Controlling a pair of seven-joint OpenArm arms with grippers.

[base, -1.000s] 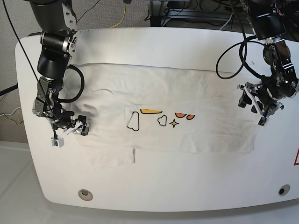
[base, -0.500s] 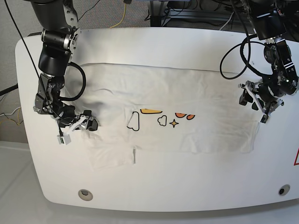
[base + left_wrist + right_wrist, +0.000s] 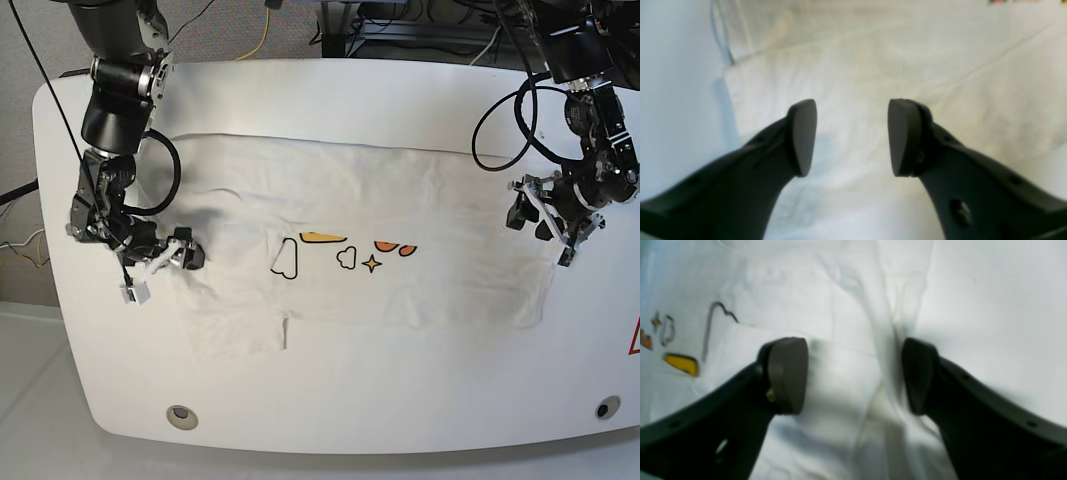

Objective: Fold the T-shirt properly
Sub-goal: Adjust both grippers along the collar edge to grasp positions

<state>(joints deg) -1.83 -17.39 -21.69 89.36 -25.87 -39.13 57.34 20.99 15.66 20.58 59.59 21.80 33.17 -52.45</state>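
Right claw point(image 3: 160, 268) shifted inward over T-shirt point(image 3: 420, 200), parted.

Right pincer point(image 3: 165, 265) now further onto T-shirt point(image 3: 440, 200), perhaps raising a ridge.

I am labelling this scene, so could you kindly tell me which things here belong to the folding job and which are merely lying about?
Part of the job:
- T-shirt, spread on the table
- right gripper, fingers open
- left gripper, fingers open

Just lying about:
- white table
- yellow cable behind the table
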